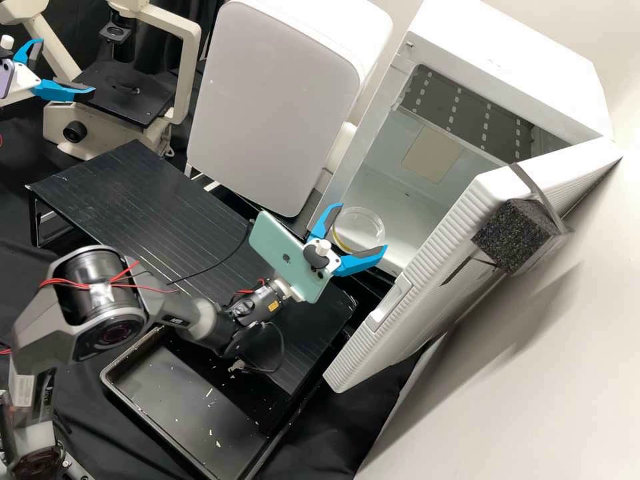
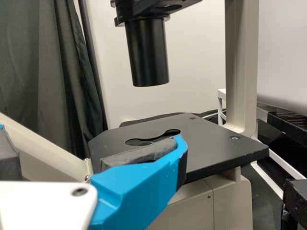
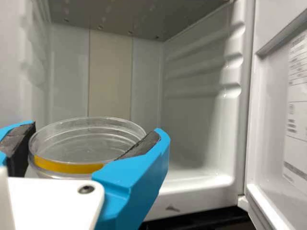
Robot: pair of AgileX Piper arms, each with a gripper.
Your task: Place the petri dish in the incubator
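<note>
Pinching the petri dish [image 1: 360, 231] between its tips, the right gripper [image 1: 363, 227] faces the incubator [image 1: 507, 60], which stands open just ahead of it; well apart, the left gripper [image 1: 67, 67] is spread beside the microscope [image 1: 127, 97].

Incubator [image 1: 507, 50] mouth open ahead of right gripper [image 1: 363, 227]; way in between side wall [image 3: 192, 105] and swung-out door [image 1: 407, 327]. Limits: sill [image 3: 192, 195] below, grey panel [image 1: 470, 113] above. Left gripper [image 1: 67, 65]: microscope stage [image 2: 211, 148] in front, gap between it and black tube [image 2: 146, 52] overhead.
</note>
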